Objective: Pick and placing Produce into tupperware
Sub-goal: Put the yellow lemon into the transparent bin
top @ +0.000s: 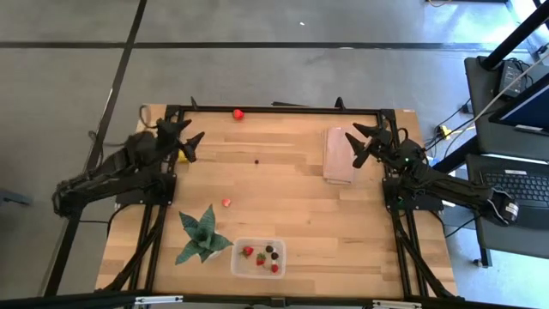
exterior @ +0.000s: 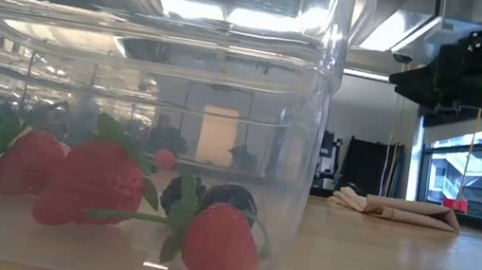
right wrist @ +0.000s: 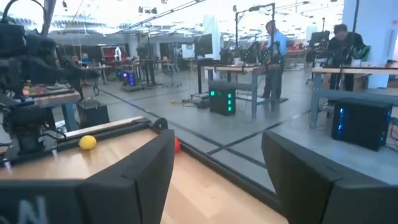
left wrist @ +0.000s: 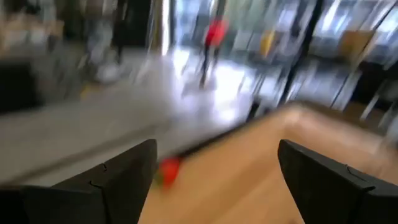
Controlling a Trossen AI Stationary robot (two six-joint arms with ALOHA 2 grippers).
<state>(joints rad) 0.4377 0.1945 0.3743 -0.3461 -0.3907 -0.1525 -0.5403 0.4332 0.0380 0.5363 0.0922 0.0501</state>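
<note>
The clear tupperware (top: 258, 257) stands near the table's near edge and fills the low view (exterior: 129, 118); it holds strawberries (exterior: 90, 184) and dark berries (exterior: 212, 198). Loose on the wood lie a round red fruit (top: 238, 113) at the far edge, a small red piece (top: 226, 202) mid-table and a dark berry (top: 256, 160). A yellow piece (right wrist: 87, 142) sits beside the left arm. My left gripper (top: 187, 142) hovers open at the far left; the red fruit (left wrist: 168, 171) shows ahead of it. My right gripper (top: 360, 144) hovers open over the far right.
A green spiky plant (top: 202, 237) stands just left of the tupperware. A folded beige cloth (top: 338, 155) lies under the right gripper's reach, also seen in the low view (exterior: 392, 210). Bare wood lies across the table's middle. People stand in the room beyond (right wrist: 273, 43).
</note>
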